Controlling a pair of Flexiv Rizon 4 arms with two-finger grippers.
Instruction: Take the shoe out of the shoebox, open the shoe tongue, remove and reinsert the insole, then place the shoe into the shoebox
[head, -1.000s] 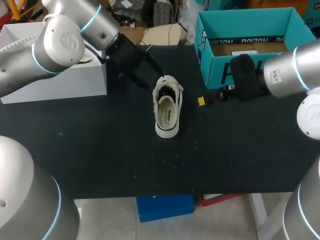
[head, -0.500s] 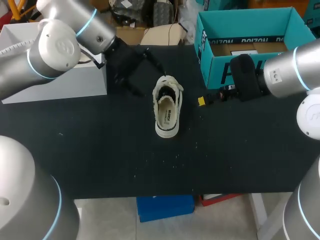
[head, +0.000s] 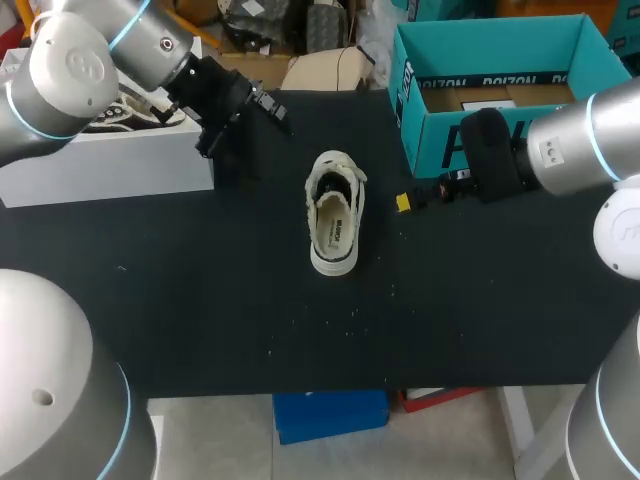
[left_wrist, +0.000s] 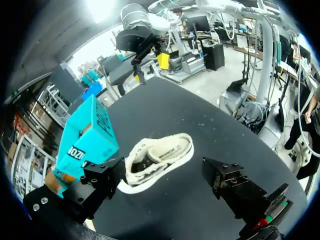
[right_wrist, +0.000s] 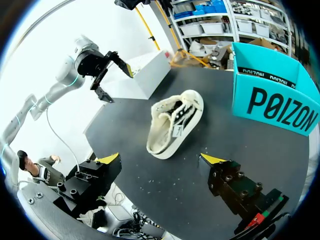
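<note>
Pincers both gape wide: left pincer (head: 245, 138) high beyond shoe (head: 335, 215), right pincer (right_wrist: 160, 159) beside shoebox (head: 428, 140).

Bold black lettering crosses the teal shoebox (right_wrist: 272, 107) wall; beside the shoebox, the shoe (head: 335, 215) bears small insole print, perhaps a logo

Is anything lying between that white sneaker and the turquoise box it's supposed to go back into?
Nothing lies on the black table between the white canvas sneaker and the turquoise cardboard shoebox. Only the open right gripper hangs there, near the box's front wall, which the shoe must clear.
</note>
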